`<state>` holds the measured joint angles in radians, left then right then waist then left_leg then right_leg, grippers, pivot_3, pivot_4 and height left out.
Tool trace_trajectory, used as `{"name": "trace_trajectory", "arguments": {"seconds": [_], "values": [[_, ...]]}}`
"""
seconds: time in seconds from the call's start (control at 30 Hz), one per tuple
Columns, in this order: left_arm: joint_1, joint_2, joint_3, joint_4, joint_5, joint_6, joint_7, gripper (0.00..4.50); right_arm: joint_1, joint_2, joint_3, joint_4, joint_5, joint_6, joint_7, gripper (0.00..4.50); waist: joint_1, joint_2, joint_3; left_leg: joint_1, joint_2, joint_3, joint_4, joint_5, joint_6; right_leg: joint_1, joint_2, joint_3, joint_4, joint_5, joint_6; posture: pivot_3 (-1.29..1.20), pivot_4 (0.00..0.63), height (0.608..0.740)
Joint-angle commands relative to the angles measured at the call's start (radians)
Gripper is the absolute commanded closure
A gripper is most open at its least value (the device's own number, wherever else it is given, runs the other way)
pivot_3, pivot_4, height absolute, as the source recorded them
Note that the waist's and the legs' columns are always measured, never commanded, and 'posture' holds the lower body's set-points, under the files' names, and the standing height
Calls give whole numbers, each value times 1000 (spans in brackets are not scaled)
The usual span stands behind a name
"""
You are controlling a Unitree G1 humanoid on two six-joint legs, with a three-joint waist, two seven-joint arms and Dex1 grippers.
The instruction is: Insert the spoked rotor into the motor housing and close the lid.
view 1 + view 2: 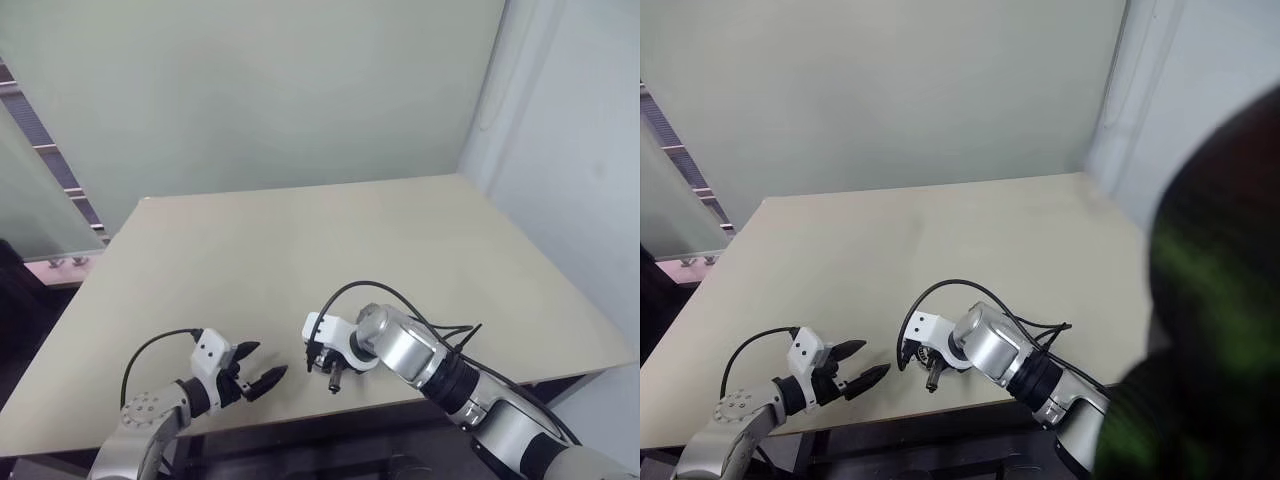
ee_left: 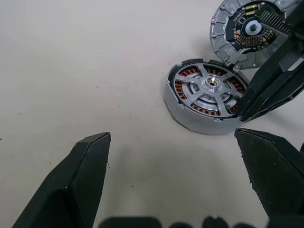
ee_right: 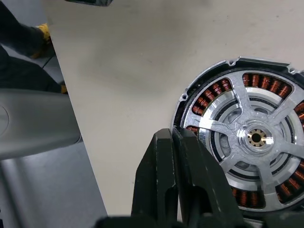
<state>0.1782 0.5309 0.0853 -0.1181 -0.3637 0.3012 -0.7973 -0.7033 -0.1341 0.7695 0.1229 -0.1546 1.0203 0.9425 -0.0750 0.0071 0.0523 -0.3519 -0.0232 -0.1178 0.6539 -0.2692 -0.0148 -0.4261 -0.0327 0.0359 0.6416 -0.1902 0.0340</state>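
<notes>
Motor housing (image 2: 205,95) near the tabletop's (image 1: 300,250) front edge, the spoked rotor (image 3: 254,137) already seated over its copper windings; lid (image 2: 249,31) touching its far side. Right gripper (image 3: 176,142), jaws pressed together and empty, rests at the housing rim and may shove it or unseat the rotor; left gripper (image 2: 173,156) hovers wide open nearby

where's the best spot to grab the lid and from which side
Probably the lid's free outer rim, on the side away from the motor housing. It leans tilted against the housing, so that edge looks exposed, while the near edge is blocked by the housing and the right claw.
</notes>
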Motion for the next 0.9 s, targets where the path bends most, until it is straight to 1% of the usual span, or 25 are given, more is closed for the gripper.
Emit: {"name": "trace_trajectory", "arguments": {"seconds": [0.03, 0.13, 0.3, 0.33, 0.4, 0.43, 0.6, 0.67, 0.77, 0.9], "values": [[-17, 0, 4, -8, 4, -20, 1, 0, -35, -28, 13, -82, 13, -20, 10, 3845, 0, 0, 0, 0, 0, 0, 0, 0, 0, 0, 0, 0, 0, 0, 0, 0, 0, 740], [-18, 0, 4, -6, 5, -22, 0, 0, -45, -35, 15, -102, 25, -17, 12, 2890, 0, 0, 0, 0, 0, 0, 0, 0, 0, 0, 0, 0, 0, 0, 0, 0, 0, 740], [-26, 2, 4, -2, 5, -19, -4, 0, -56, -47, 13, -138, 47, -4, 13, 1070, 0, 0, 0, 0, 0, 0, 0, 0, 0, 0, 0, 0, 0, 0, 0, 0, 0, 740], [-27, 2, 5, -2, 6, -19, -5, 0, -56, -51, 10, -149, 52, -4, 10, 827, 0, 0, 0, 0, 0, 0, 0, 0, 0, 0, 0, 0, 0, 0, 0, 0, 0, 740], [-29, 3, 5, -1, 6, -18, -6, 0, -56, -59, 6, -167, 60, 1, 7, 63, 1, 0, 0, 0, 0, 0, 0, 0, 0, 0, 0, 0, 0, 0, 0, 0, 0, 740], [-30, 4, 5, -1, 6, -18, -7, 0, -53, -61, -4, -176, 64, 0, -1, 22, 0, 0, 0, 0, 0, 0, 0, 0, 0, 0, 0, 0, 0, 0, 0, 0, 0, 740], [-35, 5, 4, 0, 7, -17, -12, 0, -38, -5, -191, -188, 76, -13, -164, 22, 0, 0, 0, -1, 0, 0, 1, 0, 0, 0, 0, 0, 0, 0, 0, 0, 0, 740], [-38, 6, 4, 1, 7, -17, -14, 0, -44, -4, -266, -201, 71, -31, -230, 22, 1, 0, 0, -1, 0, 0, 1, 0, 0, 0, 0, 0, 0, 0, 0, 0, 0, 740], [-48, 8, 3, 6, 8, -15, -18, 0, -56, -38, -370, -213, 60, -68, -313, 22, 4, 0, 0, -2, -1, -1, 1, 0, 0, 0, 0, 0, 0, 0, 0, 0, 0, 740], [-58, 8, 0, 8, 8, -11, -22, 0, -69, -141, -415, -213, 18, -117, -377, 22, 4, 0, 0, -4, -3, 0, 2, 0, 0, 0, -1, 1, -2, 0, 0, 0, 0, 740]]}}
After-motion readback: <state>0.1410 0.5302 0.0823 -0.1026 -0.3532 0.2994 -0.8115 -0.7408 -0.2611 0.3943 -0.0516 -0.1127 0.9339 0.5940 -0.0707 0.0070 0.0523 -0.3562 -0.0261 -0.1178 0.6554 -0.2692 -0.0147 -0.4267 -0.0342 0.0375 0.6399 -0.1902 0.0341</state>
